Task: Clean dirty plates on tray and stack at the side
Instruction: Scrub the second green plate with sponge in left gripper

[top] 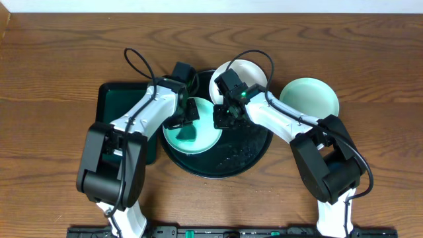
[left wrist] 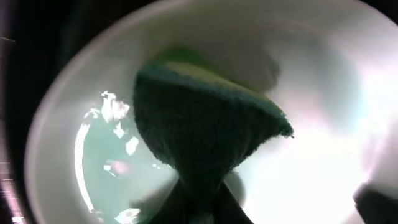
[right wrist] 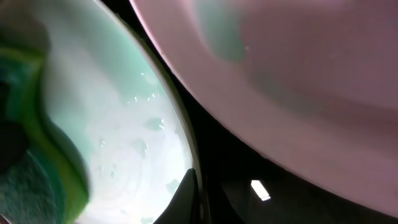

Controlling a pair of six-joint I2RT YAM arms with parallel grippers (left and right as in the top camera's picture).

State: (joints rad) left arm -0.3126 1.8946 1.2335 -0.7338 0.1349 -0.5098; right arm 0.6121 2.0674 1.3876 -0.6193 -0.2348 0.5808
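The black tray [top: 248, 155] holds a mint plate [top: 198, 140] on its left half and a white plate [top: 246, 70] at its back edge. A third plate [top: 310, 99] lies on the wood to the right of the tray. My left gripper [top: 188, 114] is shut on a green sponge [left wrist: 205, 118] and presses it into the mint plate [left wrist: 311, 155]. My right gripper [top: 223, 118] is shut on that plate's right rim [right wrist: 186, 186]. In the right wrist view the plate [right wrist: 124, 118] fills the left, with the sponge [right wrist: 25, 186] at the far left and the white plate [right wrist: 298, 74] above.
A rectangular dark tray [top: 112, 99] lies left of the round tray, partly under my left arm. Bare wood-grain tabletop [top: 370, 59] surrounds both trays. The two arms come close together over the round tray.
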